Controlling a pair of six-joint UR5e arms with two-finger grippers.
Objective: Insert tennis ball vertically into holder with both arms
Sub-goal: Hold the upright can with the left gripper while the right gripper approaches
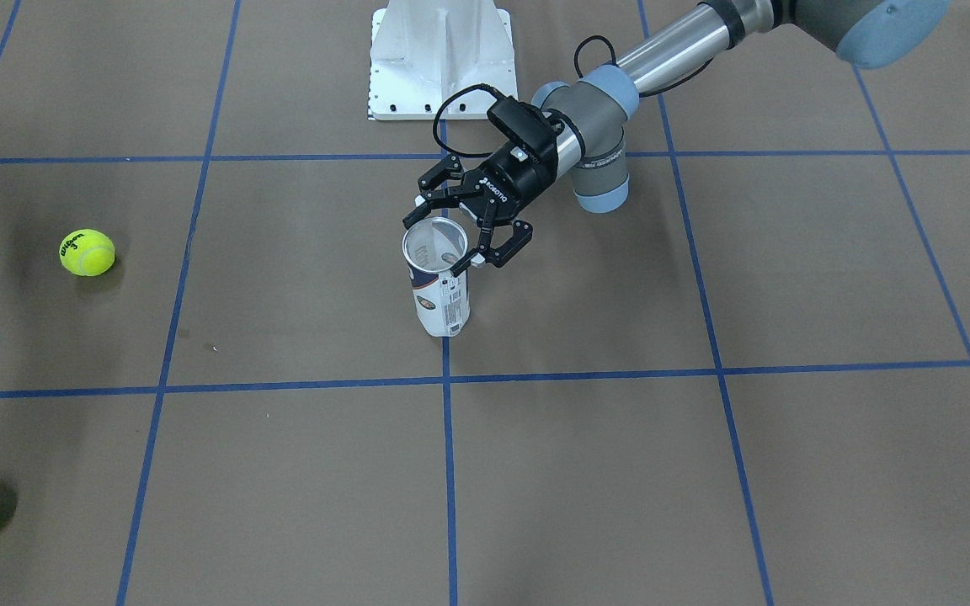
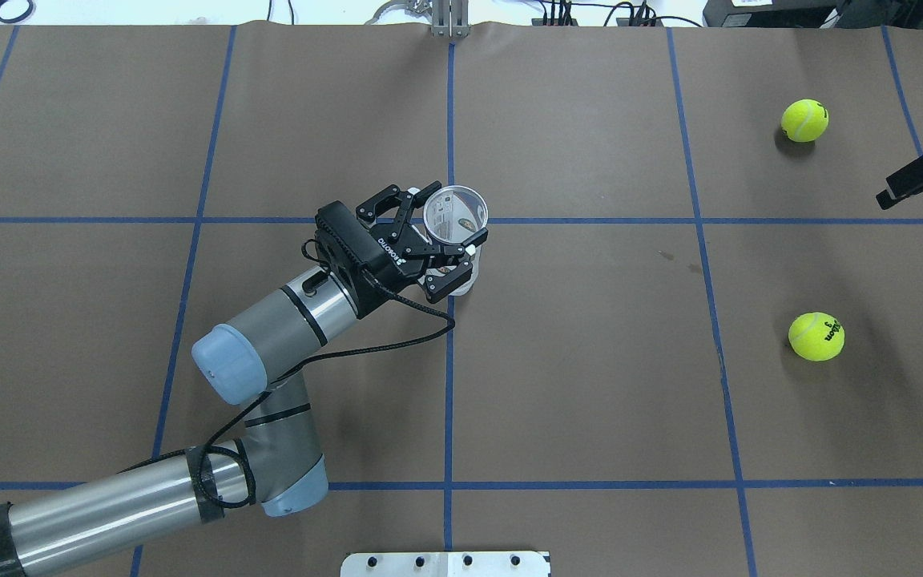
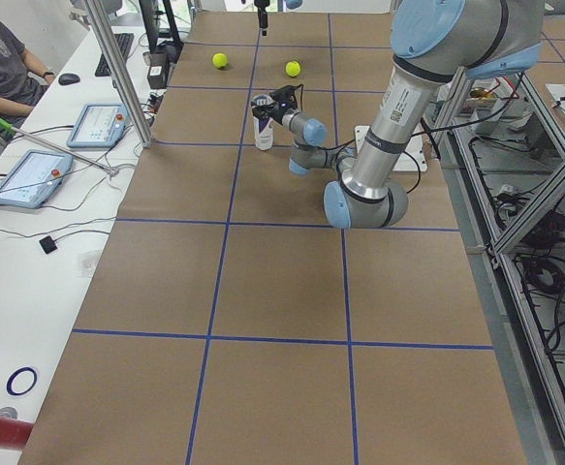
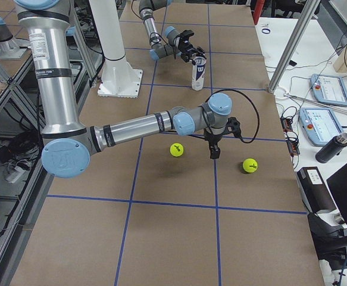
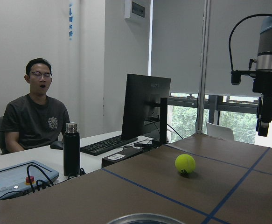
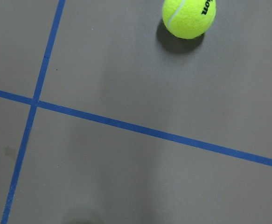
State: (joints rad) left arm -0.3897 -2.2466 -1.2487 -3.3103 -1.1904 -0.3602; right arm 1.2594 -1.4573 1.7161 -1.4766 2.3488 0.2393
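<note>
The holder, a clear can with a white and navy label, stands upright near the table's middle. Its silver rim shows at the bottom of the left wrist view. My left gripper reaches in level, with one finger against each side of the can just below the rim. Two yellow tennis balls lie on the paper at my right end, one nearer me and one farther. My right gripper points down above the table between them. It is open. The right wrist view shows one ball.
The white metal base stands at my edge of the table. An operator sits at the side desk beyond the table's far edge, with a black bottle and a monitor. Blue tape lines cross the brown paper.
</note>
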